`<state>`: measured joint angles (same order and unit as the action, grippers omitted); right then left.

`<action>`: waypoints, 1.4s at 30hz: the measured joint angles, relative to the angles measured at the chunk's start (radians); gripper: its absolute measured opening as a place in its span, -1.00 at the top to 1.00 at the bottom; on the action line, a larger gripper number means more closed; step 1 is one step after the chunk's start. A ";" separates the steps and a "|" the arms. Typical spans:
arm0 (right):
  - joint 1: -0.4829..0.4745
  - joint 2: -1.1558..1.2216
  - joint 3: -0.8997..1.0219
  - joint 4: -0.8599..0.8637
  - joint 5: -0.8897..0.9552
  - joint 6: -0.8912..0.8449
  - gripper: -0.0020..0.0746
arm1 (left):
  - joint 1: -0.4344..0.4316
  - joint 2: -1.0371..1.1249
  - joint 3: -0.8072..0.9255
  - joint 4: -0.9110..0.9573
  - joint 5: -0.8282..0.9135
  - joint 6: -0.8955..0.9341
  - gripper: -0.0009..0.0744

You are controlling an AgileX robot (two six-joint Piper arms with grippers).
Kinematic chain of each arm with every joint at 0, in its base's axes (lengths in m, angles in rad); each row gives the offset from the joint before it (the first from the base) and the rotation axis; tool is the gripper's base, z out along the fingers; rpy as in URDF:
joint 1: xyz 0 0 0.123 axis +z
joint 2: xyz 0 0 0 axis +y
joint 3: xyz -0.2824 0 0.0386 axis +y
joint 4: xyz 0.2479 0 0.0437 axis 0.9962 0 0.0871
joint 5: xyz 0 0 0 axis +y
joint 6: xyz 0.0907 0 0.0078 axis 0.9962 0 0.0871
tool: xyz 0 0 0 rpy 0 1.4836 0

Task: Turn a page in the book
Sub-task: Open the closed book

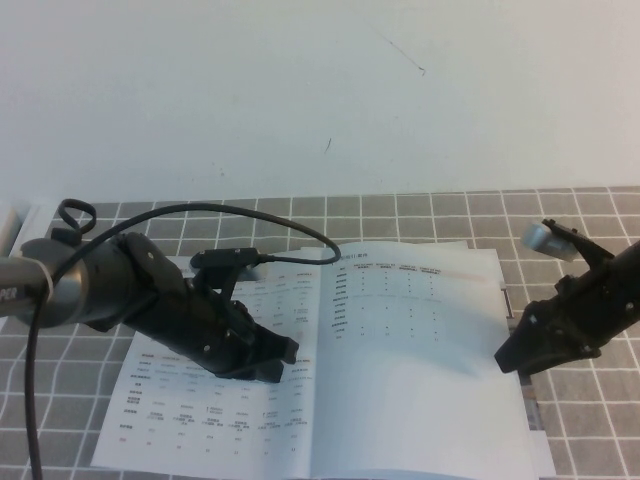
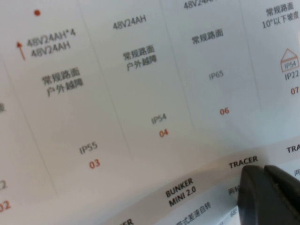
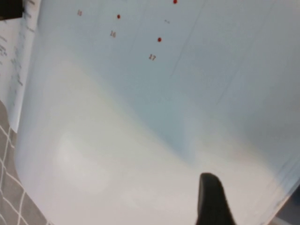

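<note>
The book point(image 1: 200, 420) lies open on the grey tiled table. Its left leaf point(image 2: 140, 93) is dense with tables. The page point(image 1: 420, 340) on the right has a short table above blank space. My left gripper point(image 1: 280, 362) is shut and empty and presses on the left leaf near the spine; in the left wrist view its fingers point(image 2: 276, 197) touch beside the word TRACER. My right gripper point(image 1: 503, 362) is at the page's outer edge. In the right wrist view one finger point(image 3: 211, 199) lies on the page point(image 3: 140, 117); the other is hidden under the paper.
A black cable point(image 1: 250, 215) loops over my left arm. The edges of lower pages point(image 1: 540, 440) show past the page's right edge. A white wall point(image 1: 320, 90) rises behind the table. A pale object point(image 1: 8, 222) sits at the far left.
</note>
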<state>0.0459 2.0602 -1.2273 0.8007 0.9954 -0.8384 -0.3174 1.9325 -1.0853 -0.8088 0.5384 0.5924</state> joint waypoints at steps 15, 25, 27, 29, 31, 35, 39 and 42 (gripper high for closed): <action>0.020 -0.006 0.062 0.071 -0.062 -0.042 -0.06 | 0.005 0.008 0.000 -0.053 0.014 0.000 0.99; 0.022 -0.004 0.067 0.254 -0.052 -0.111 -0.06 | 0.005 0.010 0.000 -0.061 0.014 0.000 0.99; 0.022 -0.003 0.059 0.235 -0.043 -0.098 -0.06 | 0.005 0.010 0.000 -0.063 0.014 0.000 0.99; 0.022 -0.001 0.030 0.187 -0.017 -0.062 -0.06 | 0.005 0.010 0.000 -0.063 0.014 0.000 0.99; 0.019 -0.001 -0.009 0.130 0.025 -0.019 -0.06 | 0.005 0.010 0.000 -0.063 0.014 0.000 0.99; 0.012 -0.001 -0.067 0.040 0.086 0.061 -0.06 | 0.005 0.010 0.000 -0.067 0.016 0.000 0.99; 0.024 -0.008 -0.054 -0.110 0.070 0.142 -0.06 | 0.005 0.012 0.000 -0.084 0.016 0.000 0.99; 0.047 -0.008 -0.020 -0.128 0.029 0.155 -0.06 | 0.005 0.014 0.000 -0.096 0.016 0.000 0.99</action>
<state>0.0931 2.0524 -1.2469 0.6726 1.0240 -0.6839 -0.3120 1.9468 -1.0853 -0.9044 0.5548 0.5924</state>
